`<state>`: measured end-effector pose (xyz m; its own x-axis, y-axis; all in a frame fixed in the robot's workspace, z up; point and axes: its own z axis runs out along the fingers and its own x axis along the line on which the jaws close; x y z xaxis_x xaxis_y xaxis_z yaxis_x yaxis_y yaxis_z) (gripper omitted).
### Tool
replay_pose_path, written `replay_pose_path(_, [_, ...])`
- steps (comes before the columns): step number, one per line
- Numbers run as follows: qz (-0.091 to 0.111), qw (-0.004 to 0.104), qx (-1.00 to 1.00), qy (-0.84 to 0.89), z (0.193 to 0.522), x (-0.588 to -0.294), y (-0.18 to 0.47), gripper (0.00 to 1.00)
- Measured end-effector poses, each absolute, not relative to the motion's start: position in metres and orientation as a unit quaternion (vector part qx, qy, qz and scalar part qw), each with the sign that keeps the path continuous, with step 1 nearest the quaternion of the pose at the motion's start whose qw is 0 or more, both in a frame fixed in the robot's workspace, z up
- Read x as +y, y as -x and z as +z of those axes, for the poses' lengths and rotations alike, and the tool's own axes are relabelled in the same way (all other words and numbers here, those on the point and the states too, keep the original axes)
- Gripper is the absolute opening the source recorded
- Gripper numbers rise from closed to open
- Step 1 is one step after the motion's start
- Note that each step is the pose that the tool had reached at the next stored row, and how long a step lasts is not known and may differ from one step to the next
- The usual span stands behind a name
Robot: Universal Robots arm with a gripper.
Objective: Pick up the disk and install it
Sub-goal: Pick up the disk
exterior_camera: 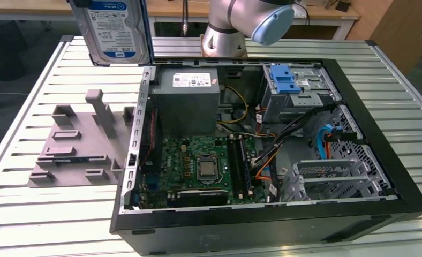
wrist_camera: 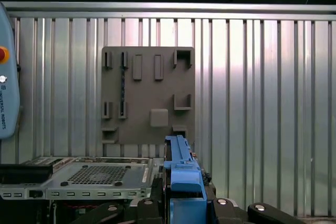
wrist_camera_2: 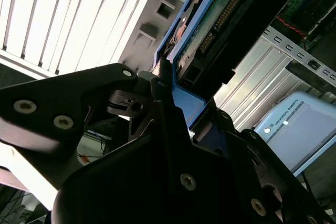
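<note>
The disk (exterior_camera: 114, 29) hangs upright at the top left of the exterior view, above the slatted table and behind the grey fixture plate. Its blue-and-white label faces the camera and blue rails run along its edges. In the second wrist view the disk (wrist_camera_2: 210, 30) shows its green circuit-board side, with my gripper (wrist_camera_2: 168, 95) shut on its blue rail. In the first wrist view the disk (wrist_camera: 181, 169) is edge-on, rising from between my gripper's (wrist_camera: 181, 205) black fingers. It hangs over the edge of the fixture plate (wrist_camera: 149, 95).
An open black computer case (exterior_camera: 268, 227) lies on the slatted table (exterior_camera: 25, 214). Inside it are a motherboard (exterior_camera: 204, 166), a grey power supply box (exterior_camera: 186, 101) and a silver cage with a blue latch (exterior_camera: 289, 80). The grey fixture plate (exterior_camera: 75, 144) lies beside the case. A teach pendant (wrist_camera: 8, 93) rests on the table.
</note>
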<state>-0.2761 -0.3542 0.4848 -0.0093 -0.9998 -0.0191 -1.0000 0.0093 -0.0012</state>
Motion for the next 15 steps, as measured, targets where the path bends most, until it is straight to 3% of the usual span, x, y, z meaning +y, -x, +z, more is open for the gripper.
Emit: replay_pose_path(15, [0.006,0.007,0.71,0.704,0.485,-0.354,0.261,0.36])
